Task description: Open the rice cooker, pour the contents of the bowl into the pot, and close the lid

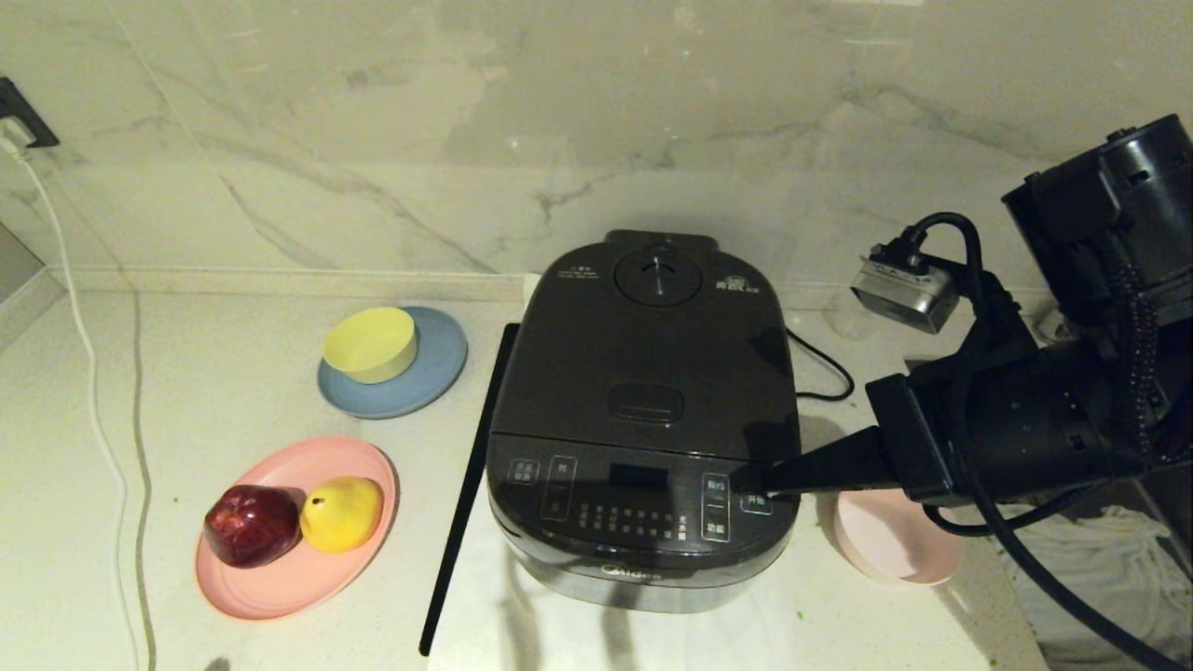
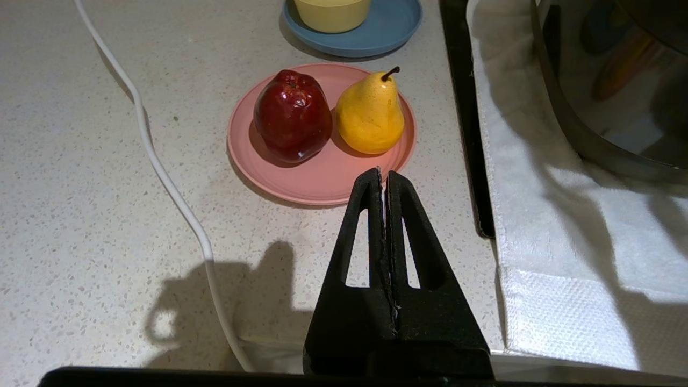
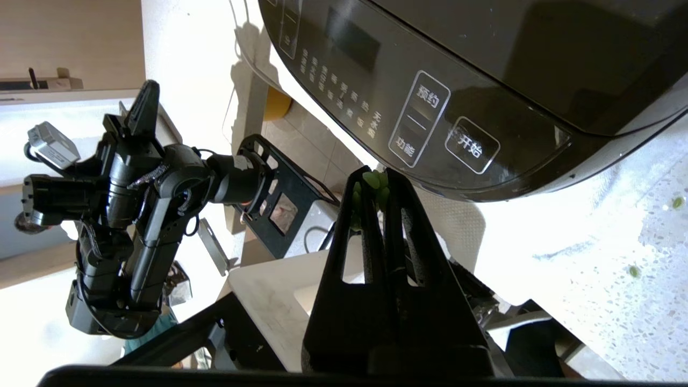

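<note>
While the lid sits flat and closed on the rice cooker, I see my right gripper reaching in from the right, level with the front button panel, its tips over the buttons at the panel's right end. Whether they touch the panel I cannot tell. From the right wrist camera, the 2 fingers are pressed together with no gap, and a few bright green bits cling to their tips; they grip nothing else. More green specks lie scattered on the speckled counter beside the cooker.

I find the pale pink bowl on the counter just to the right of the cooker's front corner, partly under my right arm. I can see only part of its inside from here. With the lid down, the pot is hidden.

My left gripper hangs over the counter to the left of the cooker, fingers closed against each other and holding nothing, pointing toward a pink plate that carries 1 red apple and 1 yellow pear, which touch. Behind that plate, a yellow bowl stands on a blue plate. The cooker rests on a white cloth, and a white cable runs across the counter at the far left.
</note>
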{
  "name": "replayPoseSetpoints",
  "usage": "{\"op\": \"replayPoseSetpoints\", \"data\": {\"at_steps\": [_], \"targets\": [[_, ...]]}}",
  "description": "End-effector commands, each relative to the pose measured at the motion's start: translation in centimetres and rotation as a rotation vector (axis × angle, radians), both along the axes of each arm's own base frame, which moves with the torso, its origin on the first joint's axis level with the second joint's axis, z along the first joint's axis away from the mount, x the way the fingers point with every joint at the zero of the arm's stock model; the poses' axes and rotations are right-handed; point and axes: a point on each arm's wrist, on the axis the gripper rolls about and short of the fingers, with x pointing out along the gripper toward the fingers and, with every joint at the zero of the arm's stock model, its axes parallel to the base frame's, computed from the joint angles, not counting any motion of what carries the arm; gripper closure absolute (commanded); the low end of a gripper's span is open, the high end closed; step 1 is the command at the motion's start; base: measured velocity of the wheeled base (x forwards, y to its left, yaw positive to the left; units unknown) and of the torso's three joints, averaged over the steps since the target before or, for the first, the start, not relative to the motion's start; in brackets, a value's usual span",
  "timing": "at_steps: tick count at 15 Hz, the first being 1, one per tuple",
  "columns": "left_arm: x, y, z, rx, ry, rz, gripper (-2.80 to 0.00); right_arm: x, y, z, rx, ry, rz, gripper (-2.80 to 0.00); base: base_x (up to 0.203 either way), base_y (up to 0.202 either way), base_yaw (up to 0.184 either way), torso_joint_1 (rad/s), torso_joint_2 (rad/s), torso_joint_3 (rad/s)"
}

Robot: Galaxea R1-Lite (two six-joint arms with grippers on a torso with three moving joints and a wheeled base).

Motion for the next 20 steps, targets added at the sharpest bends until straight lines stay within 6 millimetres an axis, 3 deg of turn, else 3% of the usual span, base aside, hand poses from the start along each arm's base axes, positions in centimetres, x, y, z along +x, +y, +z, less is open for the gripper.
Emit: {"op": "replayPoseSetpoints", "data": {"at_steps": [1,20], "targets": [[0.05,0.00,-0.21,0.000,0.007,0.000,0.00,0.17,0.12,-0.13,-0.002,0.009,0.000,0.00,0.000,0.000,0.000,0.000,0.00,0.000],[0.05,0.00,-0.21,0.000,0.007,0.000,0.00,0.78,0.39,-0.91,-0.019,0.034,-0.005,0.00,0.000,0.000,0.000,0.000,0.00,0.000]]}}
